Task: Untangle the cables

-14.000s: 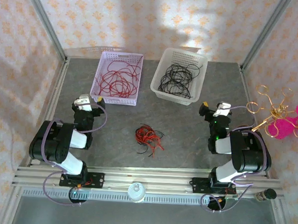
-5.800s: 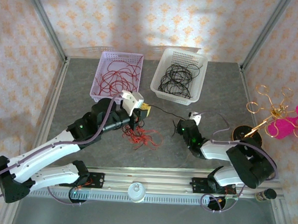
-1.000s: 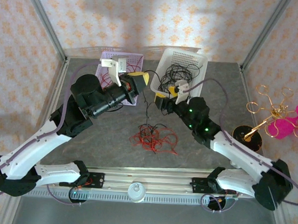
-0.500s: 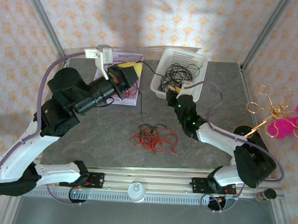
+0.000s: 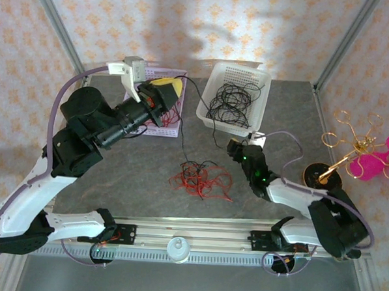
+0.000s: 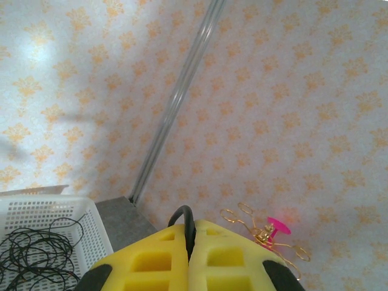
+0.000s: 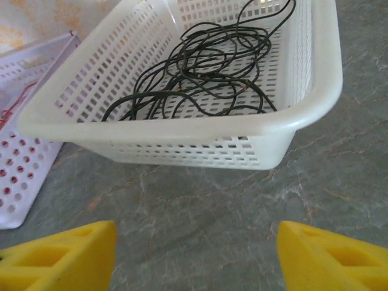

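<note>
The tangled cables (image 5: 202,178), red and black strands, lie in a heap on the grey table between the arms. My left gripper (image 5: 169,87) is lifted high over the lilac basket, shut on a black wire (image 6: 187,219) that loops out above its yellow pads (image 6: 151,260). That wire (image 5: 183,128) hangs down to the heap. My right gripper (image 5: 237,150) sits low in front of the white basket (image 7: 182,140). It is open, and its yellow fingers (image 7: 60,257) stand wide apart over bare table.
The white basket (image 5: 250,77) holds coiled black wires (image 7: 206,66). The lilac basket (image 5: 175,121), partly under my left arm, holds red wires (image 7: 18,100). A gold wire ornament with a pink part (image 5: 360,151) stands at the table's right edge.
My right gripper has pulled back from the white basket's rim to above the table in front of it, its jaws closing and reopening. My left gripper rose up and left with the black wire.
</note>
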Tool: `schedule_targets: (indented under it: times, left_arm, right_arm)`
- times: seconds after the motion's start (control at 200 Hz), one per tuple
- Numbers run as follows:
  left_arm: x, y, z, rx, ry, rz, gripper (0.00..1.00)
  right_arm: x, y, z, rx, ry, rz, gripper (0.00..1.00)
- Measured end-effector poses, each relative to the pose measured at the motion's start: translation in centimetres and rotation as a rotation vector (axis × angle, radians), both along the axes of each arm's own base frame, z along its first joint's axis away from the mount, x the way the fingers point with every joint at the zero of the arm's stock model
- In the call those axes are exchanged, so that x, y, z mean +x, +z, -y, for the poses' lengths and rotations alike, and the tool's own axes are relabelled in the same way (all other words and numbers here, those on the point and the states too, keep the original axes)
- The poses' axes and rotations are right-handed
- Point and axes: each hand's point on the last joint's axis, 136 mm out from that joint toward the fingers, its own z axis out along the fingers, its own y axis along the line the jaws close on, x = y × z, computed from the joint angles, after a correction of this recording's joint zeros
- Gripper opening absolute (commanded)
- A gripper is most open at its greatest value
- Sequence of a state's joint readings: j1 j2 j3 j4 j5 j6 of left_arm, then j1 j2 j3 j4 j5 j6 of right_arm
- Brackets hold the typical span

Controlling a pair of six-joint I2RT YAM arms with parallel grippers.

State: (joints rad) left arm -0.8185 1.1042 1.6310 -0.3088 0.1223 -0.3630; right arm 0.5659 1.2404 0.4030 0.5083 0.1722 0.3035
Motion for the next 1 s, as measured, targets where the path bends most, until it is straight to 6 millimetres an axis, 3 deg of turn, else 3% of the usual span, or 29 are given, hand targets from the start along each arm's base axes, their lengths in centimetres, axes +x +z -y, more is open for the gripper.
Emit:
schedule_targets:
  times: [0.14,0.39,0.485,0.621,0.741,0.891,1.001]
  left_arm:
    - [0.9,-0.7,0.9,0.029,0.002,-0.006,0.0]
    - [2.0,-1.8,1.7,0.072,0.023,-0.013,0.0]
    - [2.1,-1.8,1.6,0.079,0.034,-0.008,0.0]
    - [2.4,-2.2,1.3,0.093,0.056,-0.018,0.0]
    - [2.8,-2.5,1.0,0.106,0.087,-0.022,0.0]
    - [3.9,-3.5,0.5,0.145,0.153,-0.04,0.0]
    - [4.9,-4.5,-0.3,0.188,0.224,-0.06,0.0]
  right_arm:
    - [-1.8,3.8,-0.5,0.058,0.084,0.056,0.76]
    - [-3.5,15.6,-0.6,0.051,0.172,0.207,0.79]
    - [-4.6,18.8,-1.2,0.037,0.246,0.244,0.79]
    - [-5.7,20.7,-2.0,0.013,0.329,0.235,0.81]
    - [-6.4,21.7,-1.7,-0.004,0.342,0.224,0.97]
    - [-5.1,22.9,2.6,-0.068,0.096,0.201,1.0]
    - [-3.3,21.6,6.7,-0.134,-0.1,0.143,1.0]
